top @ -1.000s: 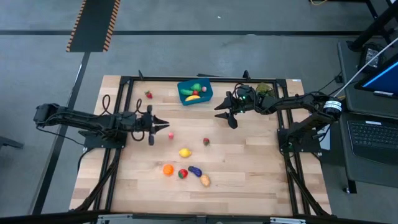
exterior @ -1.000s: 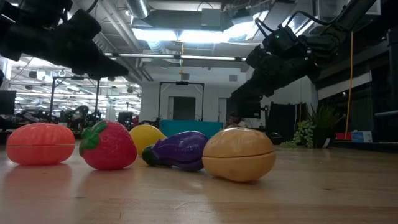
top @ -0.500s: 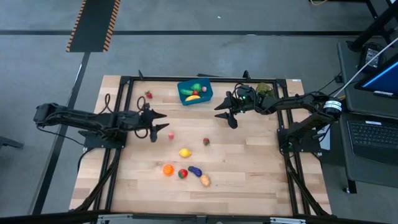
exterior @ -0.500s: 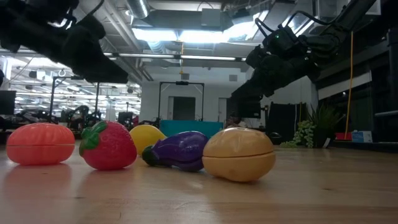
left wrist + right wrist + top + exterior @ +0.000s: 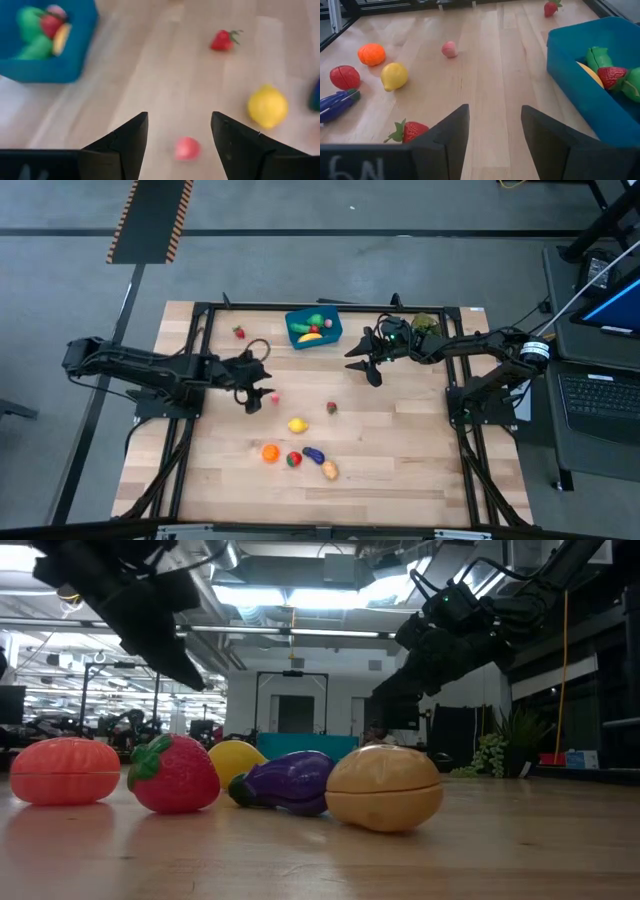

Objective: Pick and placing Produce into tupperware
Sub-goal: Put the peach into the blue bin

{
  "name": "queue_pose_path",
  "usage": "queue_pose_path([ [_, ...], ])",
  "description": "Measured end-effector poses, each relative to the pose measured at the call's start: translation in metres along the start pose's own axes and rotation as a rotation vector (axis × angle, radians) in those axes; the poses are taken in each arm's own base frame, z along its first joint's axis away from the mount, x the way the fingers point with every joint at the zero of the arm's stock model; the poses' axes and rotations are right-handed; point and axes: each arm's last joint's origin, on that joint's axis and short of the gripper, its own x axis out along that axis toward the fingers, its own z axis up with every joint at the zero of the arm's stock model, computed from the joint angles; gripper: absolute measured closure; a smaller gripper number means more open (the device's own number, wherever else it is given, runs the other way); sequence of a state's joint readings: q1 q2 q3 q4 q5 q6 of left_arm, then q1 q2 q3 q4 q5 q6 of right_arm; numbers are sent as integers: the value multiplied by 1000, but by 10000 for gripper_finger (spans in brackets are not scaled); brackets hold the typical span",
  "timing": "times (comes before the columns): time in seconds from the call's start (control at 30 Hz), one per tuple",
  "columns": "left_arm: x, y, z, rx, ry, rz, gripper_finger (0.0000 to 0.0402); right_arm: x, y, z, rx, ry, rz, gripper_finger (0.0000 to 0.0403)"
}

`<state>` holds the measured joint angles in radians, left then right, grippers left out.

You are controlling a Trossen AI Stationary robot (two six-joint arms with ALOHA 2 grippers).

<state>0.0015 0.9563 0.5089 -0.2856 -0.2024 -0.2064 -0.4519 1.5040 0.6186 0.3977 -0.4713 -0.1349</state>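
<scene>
The blue tupperware [image 5: 313, 328] sits at the table's far middle and holds a green, a red and a yellow piece [image 5: 600, 70]. Loose produce lies on the wood: a small pink piece [image 5: 273, 396], two strawberries [image 5: 239, 332] [image 5: 331, 408], a lemon [image 5: 297, 424], an orange [image 5: 270, 452], a red piece [image 5: 293, 459], an eggplant [image 5: 314, 454] and a potato [image 5: 329, 470]. My left gripper [image 5: 262, 387] hangs open just left of the pink piece [image 5: 187, 148], which lies ahead between its fingers. My right gripper [image 5: 362, 361] is open, held above the table right of the tupperware.
A leafy green sprig [image 5: 425, 323] lies at the far right, behind the right arm. A black frame [image 5: 200, 310] borders the table. Bare wood stretches between the tupperware and the pink piece [image 5: 150, 75]. In the low view the near produce [image 5: 385, 787] stands in a row.
My left arm has sunk a little lower toward the table. Its gripper has turned about its wrist and tipped its fingers down toward the pink piece. The right arm and all the produce have stayed where they were.
</scene>
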Motion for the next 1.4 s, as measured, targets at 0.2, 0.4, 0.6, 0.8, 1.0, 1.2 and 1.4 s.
queue_pose_path([
  [0.2, 12, -15, 6, 35, 162, -38, 192, 0, 0, 0, 1, 2, 0, 220],
  [0.4, 22, -26, 6, 90, 294, -30, 192, 0, 0, -1, 6, 11, 2, 220],
  [0.6, 33, -30, 3, 116, 334, 0, 192, 0, 0, -1, 7, 14, 3, 220],
  [0.8, 47, -32, -4, 138, 401, 19, 192, 0, 0, -1, 7, 14, 3, 220],
  [1.0, 57, -33, -10, 154, 433, 55, 192, 0, 0, -2, 8, 15, 4, 220],
  [1.2, 60, -33, -11, 159, 440, 65, 192, 2, 5, -1, -2, 17, 22, 220],
  [1.4, 62, -34, -8, 180, 402, 49, 192, 5, 12, 0, -28, 19, 43, 220],
])
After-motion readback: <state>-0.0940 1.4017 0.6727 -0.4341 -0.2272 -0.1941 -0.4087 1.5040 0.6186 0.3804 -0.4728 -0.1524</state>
